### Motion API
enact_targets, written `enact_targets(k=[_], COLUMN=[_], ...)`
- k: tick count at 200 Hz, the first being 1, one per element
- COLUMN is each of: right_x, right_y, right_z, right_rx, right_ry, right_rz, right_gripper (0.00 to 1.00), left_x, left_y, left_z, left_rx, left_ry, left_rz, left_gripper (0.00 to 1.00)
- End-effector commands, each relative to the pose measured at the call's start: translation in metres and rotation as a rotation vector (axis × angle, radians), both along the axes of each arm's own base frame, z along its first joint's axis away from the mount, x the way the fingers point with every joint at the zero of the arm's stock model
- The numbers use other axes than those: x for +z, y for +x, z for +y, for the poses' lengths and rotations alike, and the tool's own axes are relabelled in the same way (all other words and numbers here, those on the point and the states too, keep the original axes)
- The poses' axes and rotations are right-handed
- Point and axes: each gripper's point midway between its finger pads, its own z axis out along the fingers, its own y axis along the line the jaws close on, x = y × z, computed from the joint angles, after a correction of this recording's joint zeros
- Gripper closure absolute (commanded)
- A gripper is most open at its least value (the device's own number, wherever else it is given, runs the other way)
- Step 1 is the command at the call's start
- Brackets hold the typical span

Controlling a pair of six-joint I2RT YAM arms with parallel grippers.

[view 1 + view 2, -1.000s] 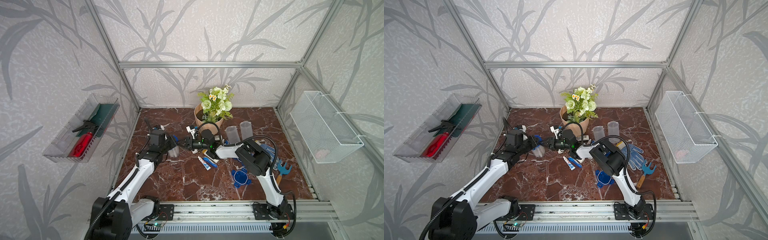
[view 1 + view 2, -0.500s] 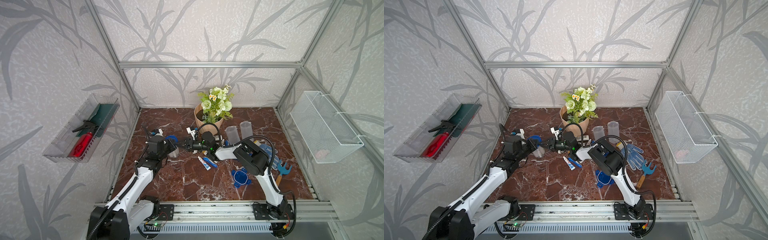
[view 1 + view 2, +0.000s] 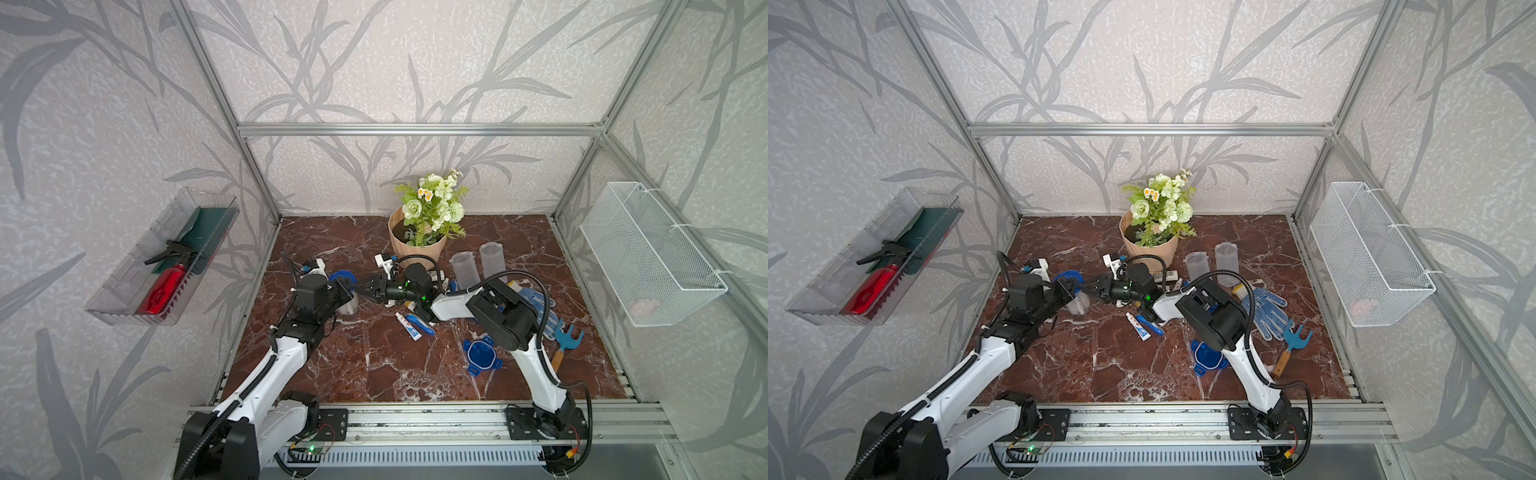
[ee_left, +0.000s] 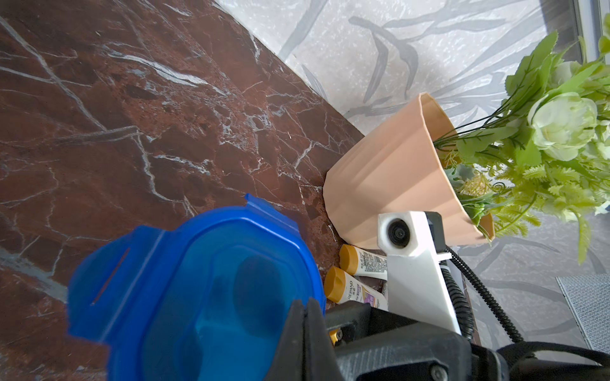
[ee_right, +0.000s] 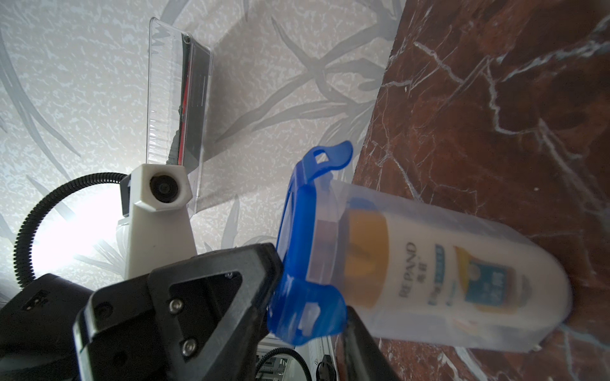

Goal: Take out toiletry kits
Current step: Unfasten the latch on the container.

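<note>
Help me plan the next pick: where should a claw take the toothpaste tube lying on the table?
Pinch the toothpaste tube across its narrow middle, coming straight down: it lies flat on the table, and the blue toothbrush close alongside probably blocks a sideways approach.

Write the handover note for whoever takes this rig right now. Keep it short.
Left pincer: shut, at the blue lid of the closed jar.
Right pincer: at a lid clip, grip unclear.
Done: two open jars stand emptied; toothpaste tube and toothbrush lie mid-table, two gold-capped bottles by the flowerpot.
To do: lid seated, clips flipped up, one bottle inside. Lift the lid, take the bottle out.
</note>
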Motion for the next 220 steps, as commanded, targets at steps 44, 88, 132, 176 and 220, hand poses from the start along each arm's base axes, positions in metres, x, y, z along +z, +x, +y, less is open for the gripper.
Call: enact_targets(k=[44,88,132,176,220], right_x=[0.124,0.134,0.124,0.090,0.045], right_y=[-0.010,-0.008,-0.009,-0.021,-0.039], right_z=[-0.024,-0.029,-0.028,-0.023,-0.022], right_rx=[-0.017,-0.028,-0.028,-0.025,-0.010], right_ry=[0.246,0.253,0.193,-0.016,-0.327], right_rz=[-0.305,-0.326,-0.332,-0.371,-0.444], right_gripper=[0.61,0.61,0.61,0.71,0.98], left_x=[-0.130,-0.138,-0.128,-0.074,-0.008], left_y=[-0.087,-0.091,-0.086,-0.057,-0.016], left_z=[0.022,0.024,0.024,0.021,0.007], left_rx=[0.033,0.039,0.042,0.029,0.001], left_ry=[0.110,0.117,0.117,0.127,0.081], left_rz=[0.523,0.554,0.528,0.408,0.275], left_gripper=[1.00,1.00,1.00,1.00,0.99])
